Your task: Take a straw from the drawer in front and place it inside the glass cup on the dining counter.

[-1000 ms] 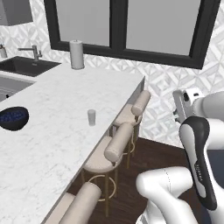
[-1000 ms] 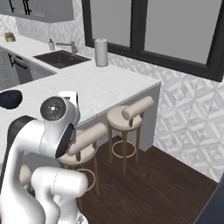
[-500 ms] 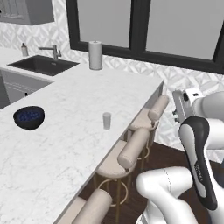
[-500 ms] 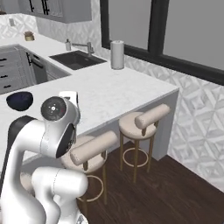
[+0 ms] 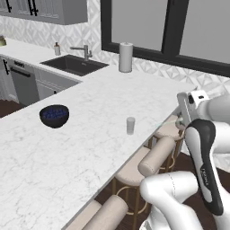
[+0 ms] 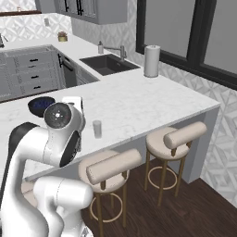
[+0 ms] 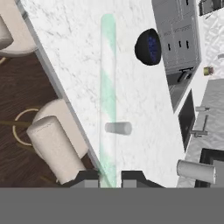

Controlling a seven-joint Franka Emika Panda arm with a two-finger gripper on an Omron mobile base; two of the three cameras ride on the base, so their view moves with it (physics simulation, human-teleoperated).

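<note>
jaws (image 7: pixel 109 177) pinch the pale green straw (image 7: pixel 107 100) by one end so its length points ahead for lowering into the upright glass cup (image 5: pixel 130 125) near the tabletop (image 5: pixel 90 117) edge.

Glass cup (image 5: pixel 130 125) (bowl (image 5: pixel 54 115) leftward) on dining counter (image 5: pixel 90 108).

The long, thin, see-through straw with pale green stripes (image 7: pixel 107 96) sticks out from between the tips of the closed gripper (image 7: pixel 110 176). It reaches out over the big white marble surface (image 5: pixel 94 112). The small, clear, round glass cup (image 5: pixel 130 125) stands upright on that surface, near the edge by the stools. The cup (image 6: pixel 97 128) has nothing in it.
</note>
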